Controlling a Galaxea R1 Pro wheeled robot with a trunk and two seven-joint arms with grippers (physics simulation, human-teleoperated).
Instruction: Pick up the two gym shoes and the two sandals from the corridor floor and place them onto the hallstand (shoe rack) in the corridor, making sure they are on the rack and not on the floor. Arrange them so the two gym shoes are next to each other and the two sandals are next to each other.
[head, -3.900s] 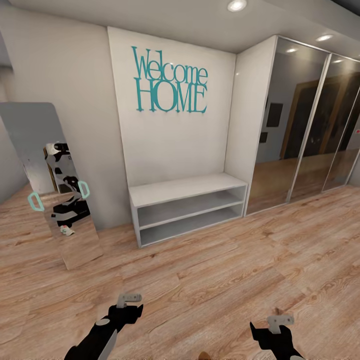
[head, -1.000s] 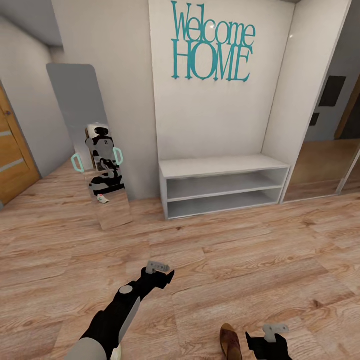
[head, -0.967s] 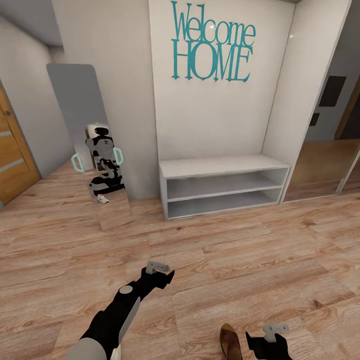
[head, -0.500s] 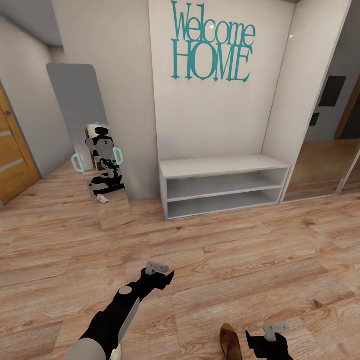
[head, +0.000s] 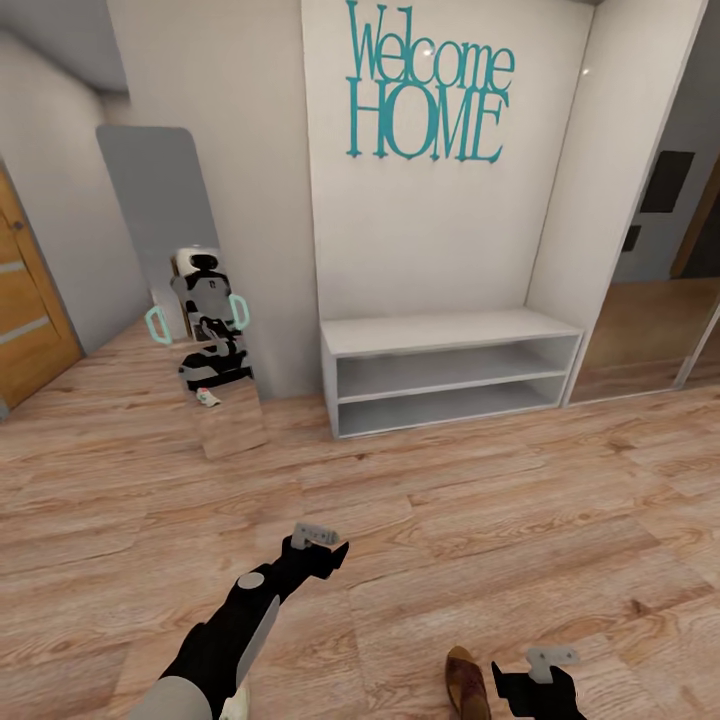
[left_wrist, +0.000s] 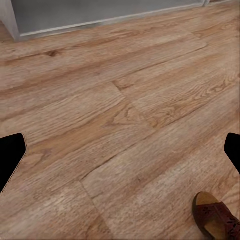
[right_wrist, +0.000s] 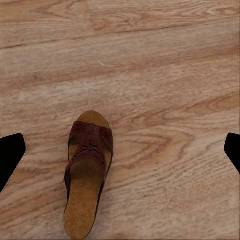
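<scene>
While facing the alcove wall with its teal "Welcome HOME" lettering (head: 428, 90), standing well back from a low white shelf unit (head: 450, 372) with two open slots, set against that wall. Wide stretch of bare corridor floor (head: 500, 520) between the arms and the unit's front edge. Leaning mirror (head: 185, 290) on the left side against the wall, wooden door (head: 25, 300) further left, mirrored wardrobe front (head: 650, 310) closing the right side. Left gripper (head: 316, 533) stretched forward low over the planks, fingers (left_wrist: 10, 155) spread wide at the two sides of the left wrist view, nothing between them. Right gripper (head: 553, 657) drawn in close to the body, fingers (right_wrist: 10, 155) likewise spread wide and holding nothing. One dark brown sandal (head: 465, 682) flat on the floor just to the left of the right gripper, sole down, toe pointing toward the wall; seen from the right wrist, lying between the two open fingers but nearer one of them, touching neither. Well apart from the left gripper.
</scene>
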